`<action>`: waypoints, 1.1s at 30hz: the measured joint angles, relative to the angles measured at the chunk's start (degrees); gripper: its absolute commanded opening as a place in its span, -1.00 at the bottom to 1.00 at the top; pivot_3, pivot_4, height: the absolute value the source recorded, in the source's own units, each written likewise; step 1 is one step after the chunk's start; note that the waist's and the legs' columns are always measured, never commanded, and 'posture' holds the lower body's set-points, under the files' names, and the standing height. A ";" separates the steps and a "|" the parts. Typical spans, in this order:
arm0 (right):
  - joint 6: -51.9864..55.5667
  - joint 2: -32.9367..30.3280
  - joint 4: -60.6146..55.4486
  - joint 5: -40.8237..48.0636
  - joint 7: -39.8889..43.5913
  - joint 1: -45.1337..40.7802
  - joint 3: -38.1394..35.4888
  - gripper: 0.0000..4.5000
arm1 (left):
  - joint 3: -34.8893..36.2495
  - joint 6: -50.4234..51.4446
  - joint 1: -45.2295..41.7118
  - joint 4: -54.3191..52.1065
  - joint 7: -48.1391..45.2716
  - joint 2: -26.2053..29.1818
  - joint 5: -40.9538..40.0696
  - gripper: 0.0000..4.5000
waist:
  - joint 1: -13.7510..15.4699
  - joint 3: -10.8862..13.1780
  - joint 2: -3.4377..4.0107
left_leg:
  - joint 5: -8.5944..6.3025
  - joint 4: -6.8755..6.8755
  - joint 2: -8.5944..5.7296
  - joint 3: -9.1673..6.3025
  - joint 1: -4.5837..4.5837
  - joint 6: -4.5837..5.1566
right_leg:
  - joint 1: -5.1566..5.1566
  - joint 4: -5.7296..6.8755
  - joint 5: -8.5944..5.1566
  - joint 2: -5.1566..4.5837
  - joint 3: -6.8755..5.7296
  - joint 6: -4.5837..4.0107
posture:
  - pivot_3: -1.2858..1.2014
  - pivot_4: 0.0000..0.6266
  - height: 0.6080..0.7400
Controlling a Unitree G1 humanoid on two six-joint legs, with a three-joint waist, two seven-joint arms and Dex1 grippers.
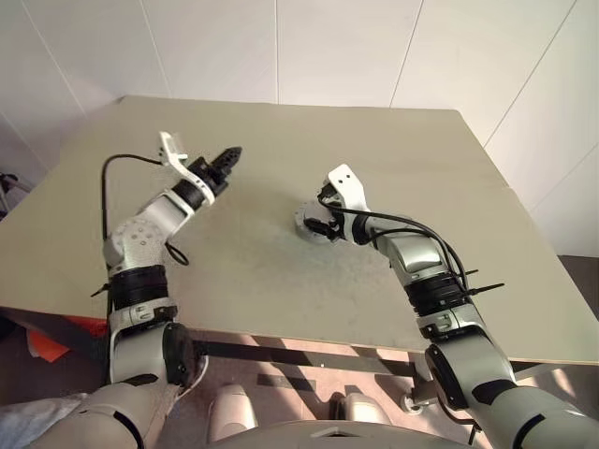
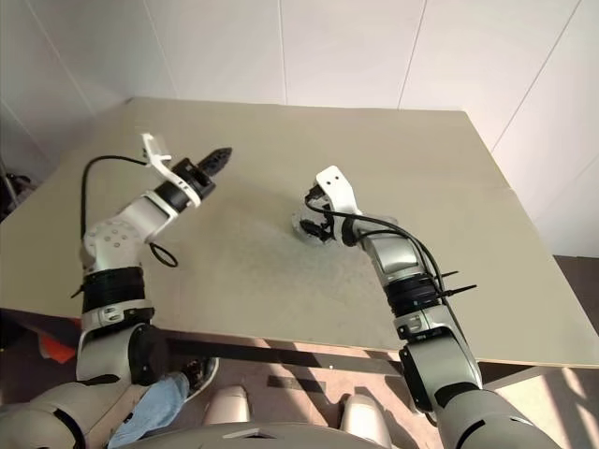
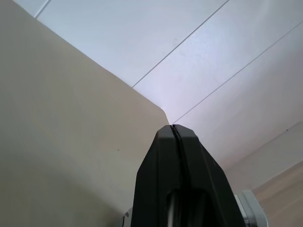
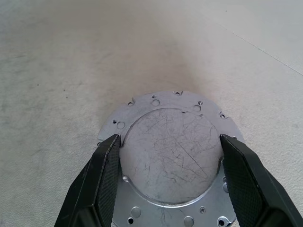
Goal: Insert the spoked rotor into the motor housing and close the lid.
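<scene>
The lid (image 4: 171,161), a pale scratched silver disc with a holed flange, lies flat on the table a little right of the middle (image 1: 303,221). My right gripper (image 4: 170,139) reaches down over it, its two black fingers (image 4: 106,175) set against opposite sides of the raised round middle. The motor housing and the spoked rotor are hidden from view. My left gripper (image 1: 231,155) is shut with nothing in it, lifted above the table to the left of the lid and pointing toward the far side; its fingertips (image 3: 165,130) meet in the left wrist view.
The beige table (image 1: 281,131) stands against white wall panels, with its far corners well away from the left gripper. A black cable loops off the left forearm (image 1: 112,173).
</scene>
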 measured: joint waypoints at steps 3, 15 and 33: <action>0.00 0.27 0.71 -0.11 0.00 -0.28 0.00 0.41 | 0.48 -0.01 0.42 -0.44 0.76 0.44 -0.85 -0.99 | -0.06 -0.07 -0.11 | 0.01 0.04 0.00 0.00 0.03 -0.01 | 0.00 0.07 0.00 0.00 0.01 0.00 | 0.03 -1.00 1.00; 1.01 1.02 -1.64 -0.15 1.02 0.43 0.05 0.41 | -1.78 -0.31 2.91 -0.78 2.51 -2.51 -1.44 -0.99 | -0.39 -0.13 -0.23 | -0.04 0.05 0.18 -0.01 0.04 -0.14 | -0.11 0.28 -0.11 0.15 0.01 -0.15 | 0.03 -1.00 1.00; 3.67 5.01 -5.88 0.25 6.69 2.70 1.84 0.41 | -3.27 -0.81 2.90 -0.18 2.29 -2.33 -1.43 -0.99 | -1.91 -0.14 -0.25 | -0.13 0.13 1.08 -0.01 0.47 -0.83 | -0.07 0.66 -0.41 1.06 0.08 -0.64 | 0.03 -1.00 1.00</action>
